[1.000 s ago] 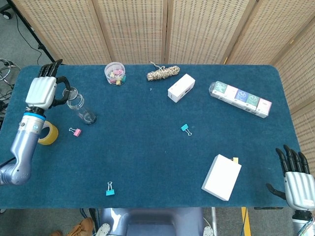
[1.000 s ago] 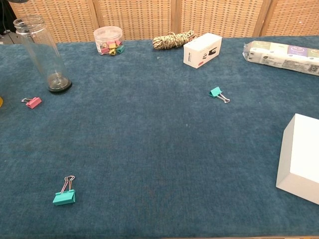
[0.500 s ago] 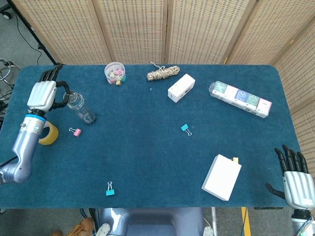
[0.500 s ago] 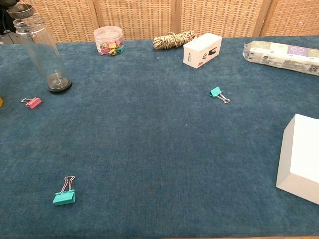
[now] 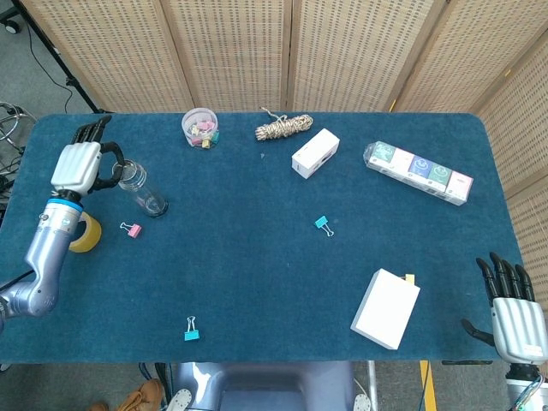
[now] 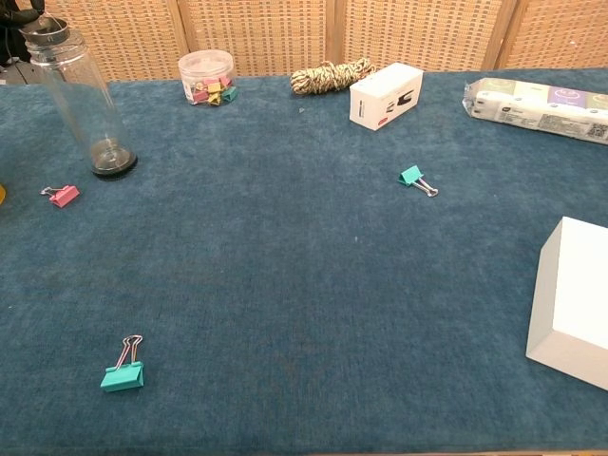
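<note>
Left hand sits at the mouth of the bottle, near the bench's far-left corner. The dark fingers curl in toward the rim, and a small round lid or ring shows right on top of the bottle in the chest view. Whether the fingers actually pinch that piece or only touch it, I cannot tell; the chest view cuts the hand off at the frame corner.

The bottle stands upright on its dark base, clear-walled and apparently empty. My read: it is light, stiff and slick, tall and narrow, so a sideways push at the top could tip it. The body below the neck looks like the safest place to wrap it; the rim gives only a thin, slippery purchase.

Around it: a pink clip just beside the base, a tape roll under the left forearm, and a tub of clips further along the back edge.

Right hand rests at the near-right corner, fingers straight and spread, holding nothing. The white box is the thing nearest to it, though apart from it.
</note>
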Tool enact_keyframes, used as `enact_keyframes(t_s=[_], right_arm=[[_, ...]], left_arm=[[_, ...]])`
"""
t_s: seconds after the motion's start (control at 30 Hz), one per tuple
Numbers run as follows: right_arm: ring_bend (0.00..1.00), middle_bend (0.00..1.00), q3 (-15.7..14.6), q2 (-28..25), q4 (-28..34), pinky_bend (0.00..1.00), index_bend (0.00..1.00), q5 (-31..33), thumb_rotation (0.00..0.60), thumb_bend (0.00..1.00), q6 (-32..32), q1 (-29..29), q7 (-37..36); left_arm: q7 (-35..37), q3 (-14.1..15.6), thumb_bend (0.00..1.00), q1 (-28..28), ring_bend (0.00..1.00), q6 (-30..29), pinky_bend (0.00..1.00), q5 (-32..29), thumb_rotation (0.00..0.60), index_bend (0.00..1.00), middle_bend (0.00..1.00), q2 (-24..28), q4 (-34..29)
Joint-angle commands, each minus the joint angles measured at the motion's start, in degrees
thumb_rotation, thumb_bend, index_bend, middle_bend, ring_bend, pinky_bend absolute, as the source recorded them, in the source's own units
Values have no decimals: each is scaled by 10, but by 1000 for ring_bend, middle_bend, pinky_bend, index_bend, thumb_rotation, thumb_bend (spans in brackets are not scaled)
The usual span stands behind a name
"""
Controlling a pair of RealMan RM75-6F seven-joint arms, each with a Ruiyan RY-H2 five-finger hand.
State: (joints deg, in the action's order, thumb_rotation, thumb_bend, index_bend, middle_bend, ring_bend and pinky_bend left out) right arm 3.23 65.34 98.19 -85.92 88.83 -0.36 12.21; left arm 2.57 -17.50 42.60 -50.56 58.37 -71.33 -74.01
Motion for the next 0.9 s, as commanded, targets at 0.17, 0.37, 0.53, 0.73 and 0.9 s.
enact_keyframes(t_s=[0.17,0.37,0.53,0.73,0.9], right_arm=[[0,0,0,1,-1,0,0,1,600,0,-1,0,1],[0,0,1,0,-2,0,0,4,600,0,-1,1,0],[0,0,1,-2,-1,0,0,3,600,0,1,0,-2],[0,0,2,-3,-1,0,0,3,600,0,2,-1,-3],[0,0,1,-3,-1,0,0,3,600,0,2,0,-4]], left_arm=[[10,-3,494,3,0,3,0,5,600,675,0,-5,6],[6,-2,494,5,0,7,0,3,600,674,0,-9,9],[10,-1,494,5,0,11,0,2,600,674,0,-13,11],[14,-4,494,5,0,11,0,1,600,675,0,-10,6],[11,-3,493,3,0,10,0,0,600,674,0,-9,4]])
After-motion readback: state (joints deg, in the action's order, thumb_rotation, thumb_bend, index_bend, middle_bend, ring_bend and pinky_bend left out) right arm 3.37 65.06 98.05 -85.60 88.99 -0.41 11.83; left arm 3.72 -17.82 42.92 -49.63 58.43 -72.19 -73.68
